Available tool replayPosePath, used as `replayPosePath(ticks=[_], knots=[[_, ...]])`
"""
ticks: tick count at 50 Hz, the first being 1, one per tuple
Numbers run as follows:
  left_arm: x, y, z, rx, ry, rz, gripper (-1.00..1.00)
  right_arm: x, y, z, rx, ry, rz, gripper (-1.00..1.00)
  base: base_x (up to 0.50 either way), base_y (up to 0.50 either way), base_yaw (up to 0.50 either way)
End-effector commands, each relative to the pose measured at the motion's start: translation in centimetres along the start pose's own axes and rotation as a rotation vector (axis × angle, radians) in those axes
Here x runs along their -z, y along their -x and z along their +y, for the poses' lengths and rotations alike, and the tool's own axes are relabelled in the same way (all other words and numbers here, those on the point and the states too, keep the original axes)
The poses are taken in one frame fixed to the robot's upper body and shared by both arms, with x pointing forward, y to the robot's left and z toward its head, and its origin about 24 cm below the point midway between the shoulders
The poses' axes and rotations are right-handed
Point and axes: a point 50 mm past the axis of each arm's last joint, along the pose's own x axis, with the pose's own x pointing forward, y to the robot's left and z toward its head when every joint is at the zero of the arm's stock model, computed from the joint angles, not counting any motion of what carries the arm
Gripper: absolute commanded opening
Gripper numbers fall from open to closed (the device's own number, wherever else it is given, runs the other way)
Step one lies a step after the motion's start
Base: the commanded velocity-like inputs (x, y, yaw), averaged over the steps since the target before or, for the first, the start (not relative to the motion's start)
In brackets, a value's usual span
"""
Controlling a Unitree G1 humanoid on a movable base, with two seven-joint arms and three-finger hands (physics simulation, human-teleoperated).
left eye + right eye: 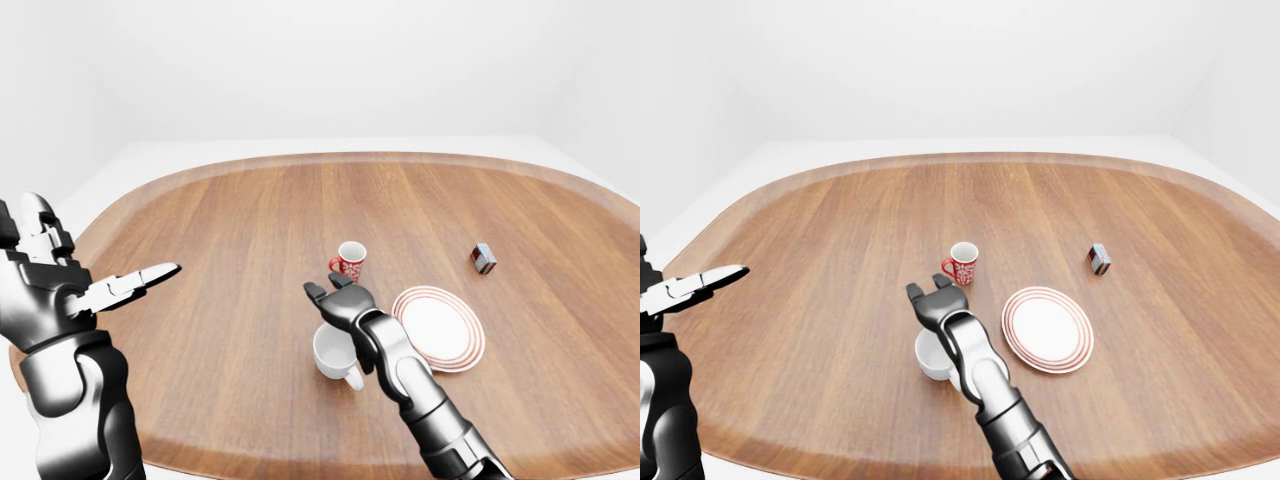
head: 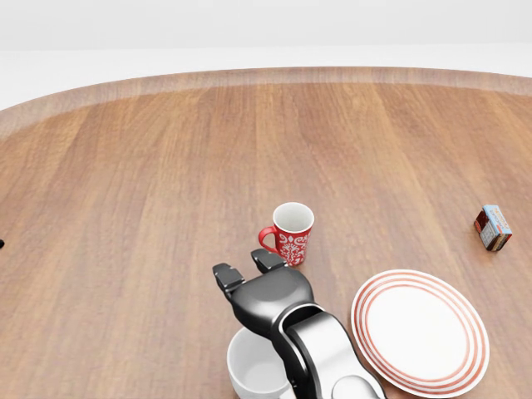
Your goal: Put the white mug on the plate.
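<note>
The white mug (image 1: 336, 356) is seen on the wooden table (image 1: 230, 230), just left of the plate (image 1: 440, 327); the right hand (image 2: 262, 293) is held open above it, grasping nothing, while the left hand (image 1: 60, 285) is raised open, well apart.

White mug (image 1: 337, 358) upright, empty, on wood.
Handle pts lower right in left-eye view; red-ringed white plate (image 1: 440, 328) just to its right, flat, bare.

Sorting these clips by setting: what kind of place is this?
Likely a bare simulated dining setup: an oval wooden table in a plain white room, holding a plate, a white mug and a red patterned mug.
</note>
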Motion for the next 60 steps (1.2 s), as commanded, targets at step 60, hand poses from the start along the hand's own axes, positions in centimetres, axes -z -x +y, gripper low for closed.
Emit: replayPosePath(ticks=[60], knots=[[0.1,0.1,-0.1,0.004,0.003,0.007,1.00,-2.4,-1.4,2.2,-0.106,-0.051,-0.029,1.00,0.00,0.00,0.00]])
